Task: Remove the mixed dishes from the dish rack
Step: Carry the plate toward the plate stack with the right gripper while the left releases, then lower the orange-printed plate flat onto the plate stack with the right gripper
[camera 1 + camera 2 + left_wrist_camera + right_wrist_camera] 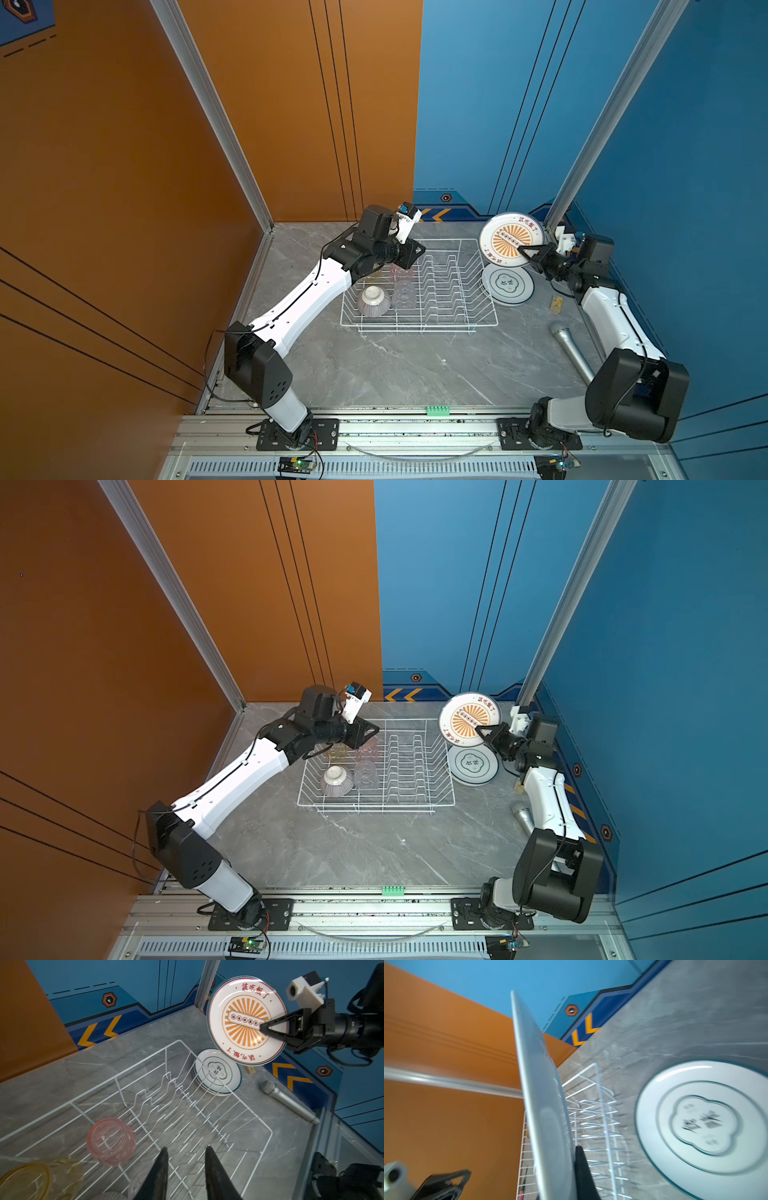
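1. Up in the air past the far right corner of the dish rack (449,286), an orange sunburst plate (512,239) hangs tilted on edge, its printed face turned toward the rack.
2. The right gripper (521,249) is clamped on that plate's rim; one finger (276,1022) crosses the printed face, and in the right wrist view the plate passes edge-on between the jaws.
3. Below the raised plate, a stack of plates (507,284) lies flat on the grey table (395,374), just beside the rack's right side; the top one bears a teal cloud print.
4. Inside the rack's left part a striped bowl (374,301) sits upside down, with a clear tumbler (404,293) just beside it.
5. A pink tumbler (111,1140) and a yellow tumbler (31,1180) stand farther back in the rack.
6. The plate slots stand bare.
7. The left gripper (186,1148) hovers over the rack's far left part, its jaws parted and gripping nothing.
8. A silver microphone (571,353) lies on the table to the right, well apart from the rack.
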### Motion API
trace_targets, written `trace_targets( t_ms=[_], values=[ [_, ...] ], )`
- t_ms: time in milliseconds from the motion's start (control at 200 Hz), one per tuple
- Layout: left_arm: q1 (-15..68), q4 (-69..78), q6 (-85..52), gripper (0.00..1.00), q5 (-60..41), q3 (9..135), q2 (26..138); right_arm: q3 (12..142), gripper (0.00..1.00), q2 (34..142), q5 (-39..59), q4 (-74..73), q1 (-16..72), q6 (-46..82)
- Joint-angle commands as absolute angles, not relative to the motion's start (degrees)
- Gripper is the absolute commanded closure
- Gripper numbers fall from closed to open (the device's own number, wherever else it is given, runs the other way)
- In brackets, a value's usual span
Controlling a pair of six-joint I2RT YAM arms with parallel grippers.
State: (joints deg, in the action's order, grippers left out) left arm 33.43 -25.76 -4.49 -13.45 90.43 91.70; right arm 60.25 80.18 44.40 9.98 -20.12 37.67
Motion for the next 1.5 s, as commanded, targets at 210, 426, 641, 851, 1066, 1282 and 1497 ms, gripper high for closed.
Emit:
trace_targets(
  t_ms=[210,426,641,851,1066,1282,1497],
  values=[
    [32.3,-28.6,0.3,0.68,-5.7,87.2,89.2,59.1,1.00,86.2,35.7,22.3,-25.0,30.8],
    [32.3,-28.6,0.2,0.68,-6.3,87.5,89.9,59.1,1.00,91.1,36.2,22.5,-25.0,30.3],
    [32.3,-28.6,0.2,0.68,-7.0,88.1,90.5,59.2,1.00,94.1,37.5,22.3,-25.0,29.8],
    [32.3,-28.7,0.1,0.68,-7.5,88.2,91.0,59.2,1.00,95.7,37.8,22.3,-25.0,29.4],
    [32.2,-28.8,0.1,0.68,-7.5,88.2,91.2,59.2,1.00,97.4,38.2,22.5,-25.0,29.3],
    [32.2,-29.0,0.2,0.68,-7.6,88.0,91.2,60.6,0.89,97.9,37.4,26.2,-25.5,27.3],
    [32.1,-29.0,0.3,0.68,-8.1,88.0,91.4,61.9,0.79,98.4,35.5,31.1,-25.9,24.3]
  ],
)
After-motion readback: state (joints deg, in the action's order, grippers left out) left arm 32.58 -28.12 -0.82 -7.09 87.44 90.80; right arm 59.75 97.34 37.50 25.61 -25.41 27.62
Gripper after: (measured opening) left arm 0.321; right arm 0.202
